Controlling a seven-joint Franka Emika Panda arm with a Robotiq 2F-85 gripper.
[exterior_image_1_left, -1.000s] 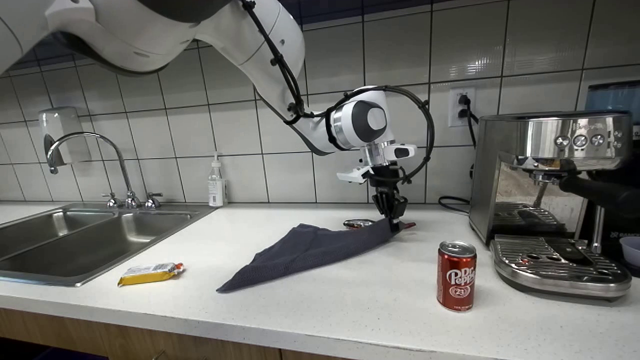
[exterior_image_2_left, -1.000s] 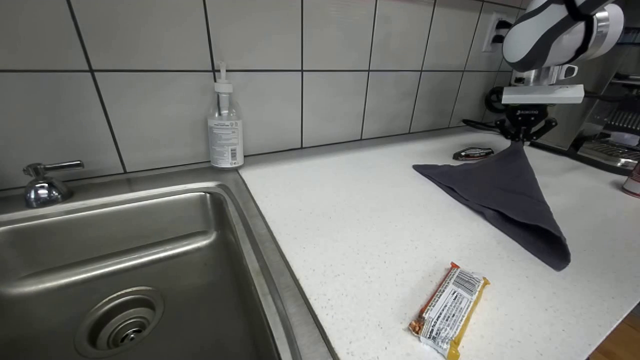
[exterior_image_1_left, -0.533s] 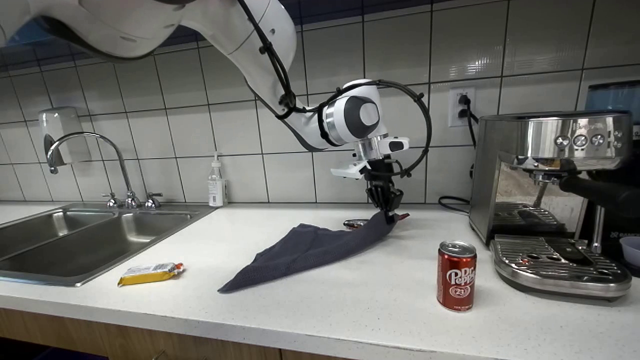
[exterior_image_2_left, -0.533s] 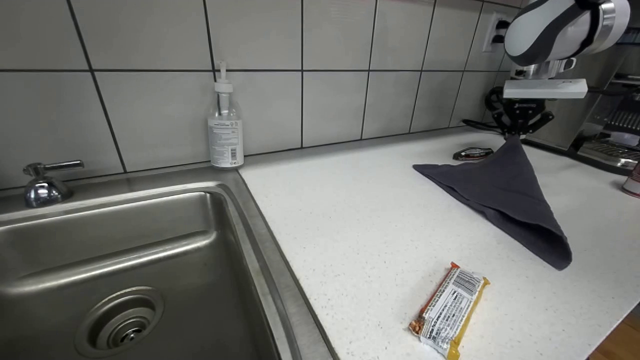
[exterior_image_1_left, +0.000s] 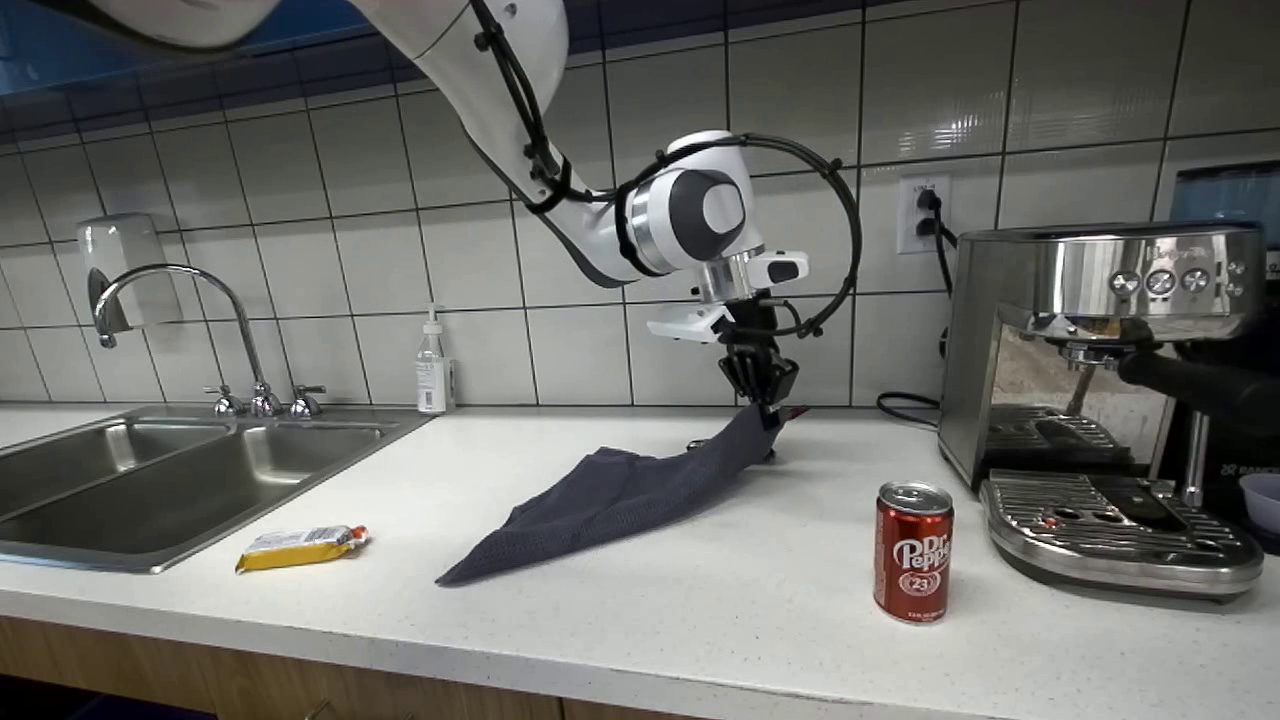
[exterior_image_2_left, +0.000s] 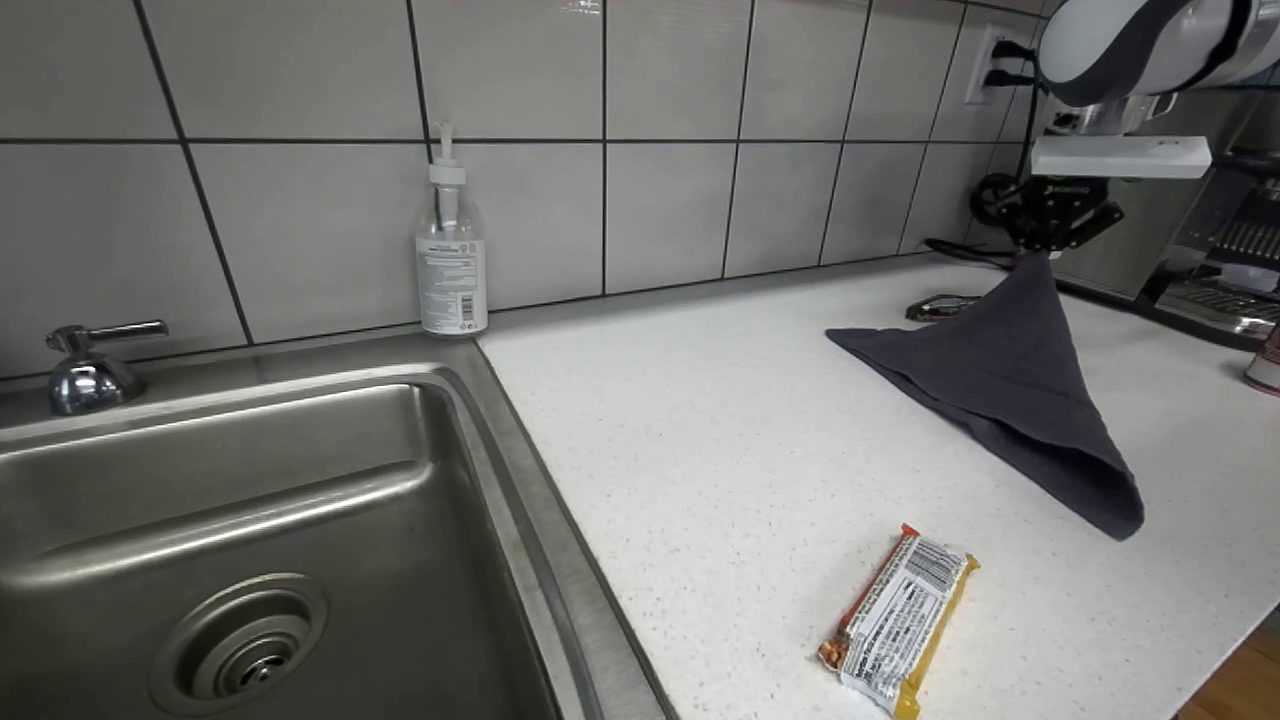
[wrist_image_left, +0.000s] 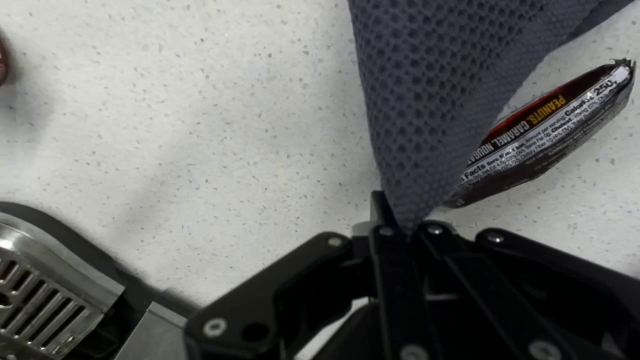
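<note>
step in hand, as judged: handling of the cloth (exterior_image_1_left: 620, 500) by one raised corner; the gripper (exterior_image_1_left: 768, 414) is closed narrow, its jaws pinching that corner at the far right end of the fabric, above the countertop (exterior_image_1_left: 700, 610); the rest of the cloth slopes down and lies toward the near left in an exterior view; next move, as judged: it calls for a steady pinch and a smooth path of the corner, with the loose fabric guided clear of the dark candy bar (wrist_image_left: 545, 135); a quick pull could drag this bar or let the thin corner slip.

appearance of the cloth: dark blue-grey, with a dimpled weave visible in the wrist view; roughly triangular in outline, apparently folded over itself, and drawn to a narrow point at the fingertips; its edge partly hides the dark candy bar in the wrist view; whether the two touch cannot be told.

surroundings: the yellow-wrapped bar (exterior_image_1_left: 302, 548) lies left of the cloth, between it and the sink (exterior_image_1_left: 290, 487); the red can (exterior_image_1_left: 914, 552) stands upright at the near right; the espresso machine (exterior_image_1_left: 1080, 420) stands at the far right.
</note>
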